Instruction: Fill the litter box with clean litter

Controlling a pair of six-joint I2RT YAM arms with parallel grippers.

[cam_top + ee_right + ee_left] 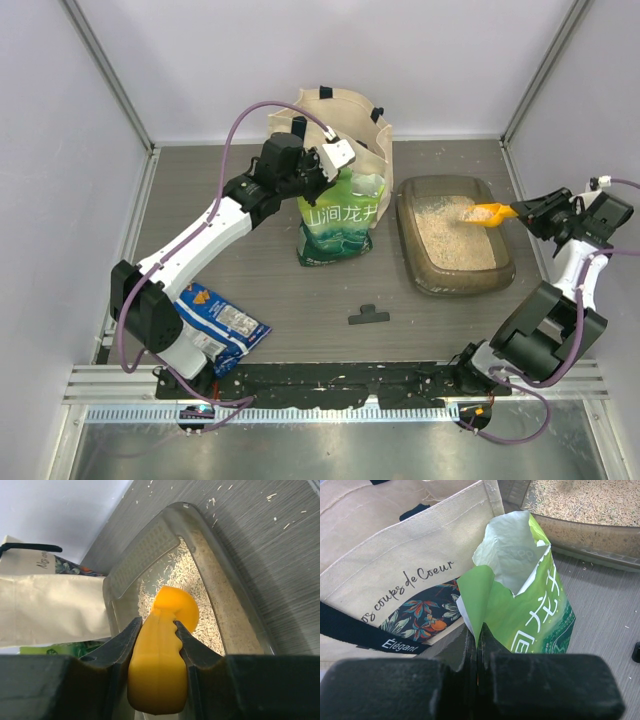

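Grey wood-grain tabletop, walled on three sides, inspected from above and from both wrists. My right gripper [530, 212] is clamped on the handle of one yellow scoop [490, 212], whose bowl reaches ahead of my fingertips over the far end of the litter box [460, 282]. The box lies below and ahead of that gripper, and the clean litter [445, 235] covers most of its floor in a shallow layer; the scoop bowl carries some too. My left gripper [477, 642] is pinched shut on the torn top edge of one green pouch [530, 620], which stands open just ahead of it, with one canvas tote bag [330, 110] touching the pouch beyond. Judgement: filling is partly done, since the layer sits well below the rim, and further scoops appear needed. Count: one box, one scoop, one pouch, one tote, one blue snack bag [222, 322] and one black clip [367, 317], both well behind my grippers.
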